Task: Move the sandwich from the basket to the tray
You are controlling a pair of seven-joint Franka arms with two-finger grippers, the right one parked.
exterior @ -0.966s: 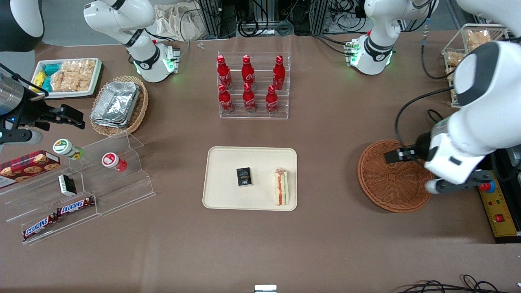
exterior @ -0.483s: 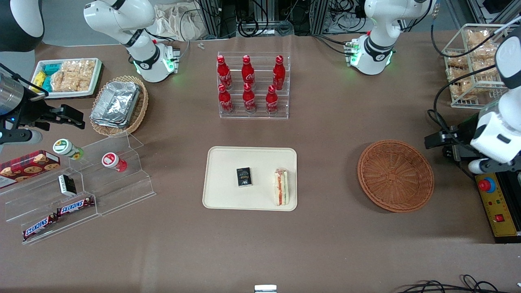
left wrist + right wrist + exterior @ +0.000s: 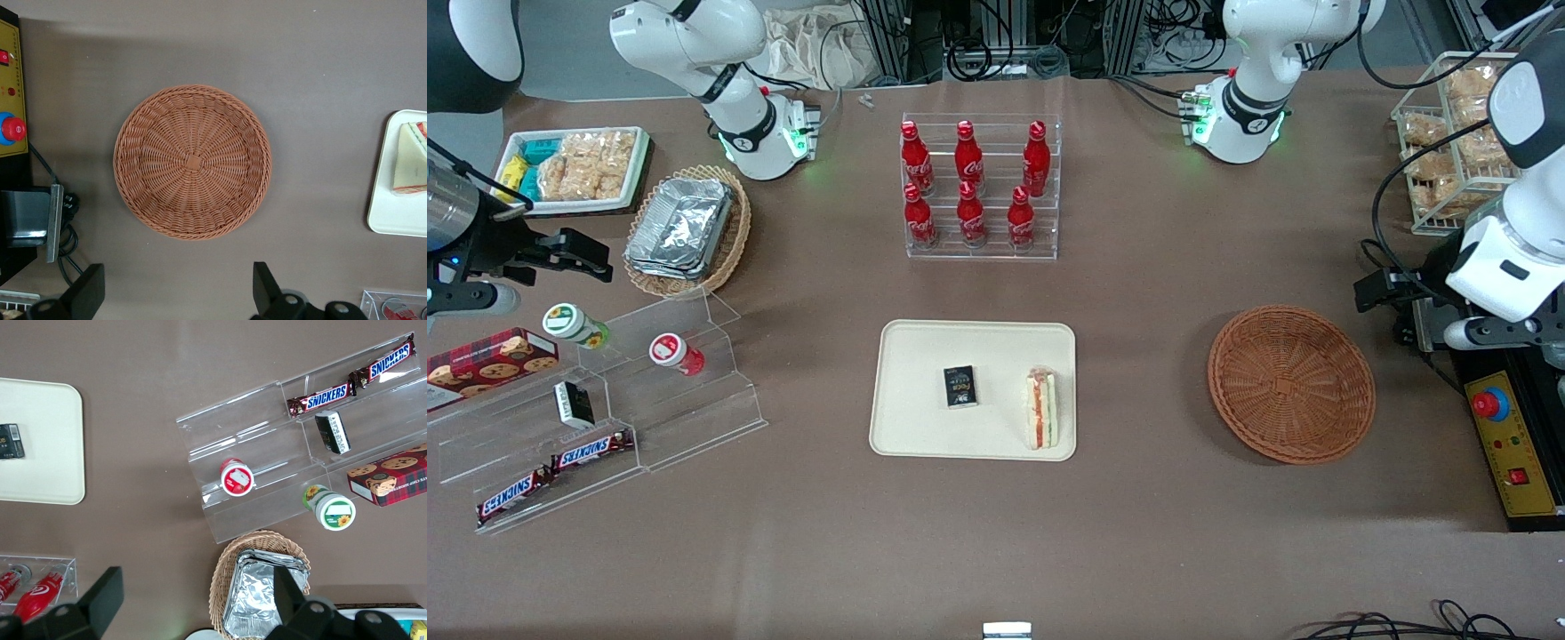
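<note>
From the front, the sandwich point(image 3: 1042, 408) lies on the tray point(image 3: 925, 427), at the tray's end toward the working arm, beside a small black box point(image 3: 960, 387). The gripper point(image 3: 1380, 291) hangs well apart from the tray, past the basket point(image 3: 1290, 384) toward the working arm's end of the table, slightly farther from the front camera than the basket and not over it. The sandwich is a pale wedge with pink and green filling stripes along its upper edge. The basket holds nothing.

In the left wrist view, the gripper point(image 3: 175, 297) has its two black fingers point(image 3: 89, 290) spread wide with nothing between them, above bare table just beside the basket point(image 3: 192, 161). The tray point(image 3: 387, 217) shows only one end, well apart from the gripper, with the sandwich point(image 3: 412, 160) resting on it, white bread face up.

In the right wrist view, the tray point(image 3: 47, 453) carries the black box point(image 3: 9, 441); the sandwich is out of sight there.
</note>
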